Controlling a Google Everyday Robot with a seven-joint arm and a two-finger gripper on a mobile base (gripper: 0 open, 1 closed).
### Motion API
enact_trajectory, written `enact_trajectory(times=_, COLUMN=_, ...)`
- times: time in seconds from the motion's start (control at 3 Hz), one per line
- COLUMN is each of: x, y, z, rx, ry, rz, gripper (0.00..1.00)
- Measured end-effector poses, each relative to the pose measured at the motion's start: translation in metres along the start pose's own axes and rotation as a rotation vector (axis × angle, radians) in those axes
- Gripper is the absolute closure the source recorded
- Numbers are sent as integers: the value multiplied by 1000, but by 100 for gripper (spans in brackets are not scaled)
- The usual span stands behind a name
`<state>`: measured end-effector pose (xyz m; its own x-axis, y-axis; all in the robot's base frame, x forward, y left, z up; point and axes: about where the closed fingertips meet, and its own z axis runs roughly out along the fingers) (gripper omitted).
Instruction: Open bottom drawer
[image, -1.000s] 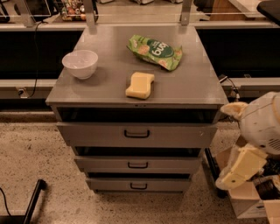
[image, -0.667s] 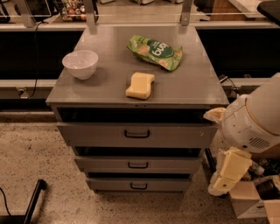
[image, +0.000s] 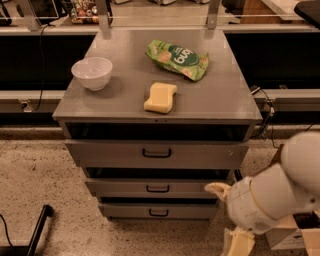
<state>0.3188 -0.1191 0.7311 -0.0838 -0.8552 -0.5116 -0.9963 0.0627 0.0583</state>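
Bottom drawer (image: 130, 210), the lowest of three in a grey metal cabinet (image: 235, 102), sits just above the speckled floor (image: 35, 170), its short flat front facing the camera. Its small black loop handle (image: 158, 213) is at the middle of the front, with nothing on it. A dark gap runs along the top of the front, and the front stands no farther out than the middle drawer (image: 115, 188) directly above. The taller top drawer (image: 100, 154) carries a bigger handle.

The robot's white arm (image: 280, 192) fills the lower right corner, reaching down beside the cabinet's right side. The gripper (image: 239, 244) hangs at the bottom edge of the view, to the right of the bottom drawer and apart from its handle (it is open). Nothing shows in its hold.

On the cabinet top stand a white bowl (image: 92, 73) at the left, a yellow sponge (image: 160, 97) near the front edge, and a green bag (image: 177, 59) behind it.
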Motion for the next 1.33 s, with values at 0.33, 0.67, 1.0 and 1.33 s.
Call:
enact_trajectory(times=0.33, x=26, y=4, z=49, rx=53, ry=-115, rz=13, gripper=0)
enact_trajectory(times=0.67, x=31, y=-15, z=50, rx=132, ry=-118, rz=8, gripper=0)
enact_trajectory(times=1.0, x=27, y=-19, z=70, rx=27, ry=-109, rz=56, gripper=0)
enact_trajectory(times=1.33, x=37, y=-21, z=115, rx=-43, ry=-184, rz=156, gripper=0)
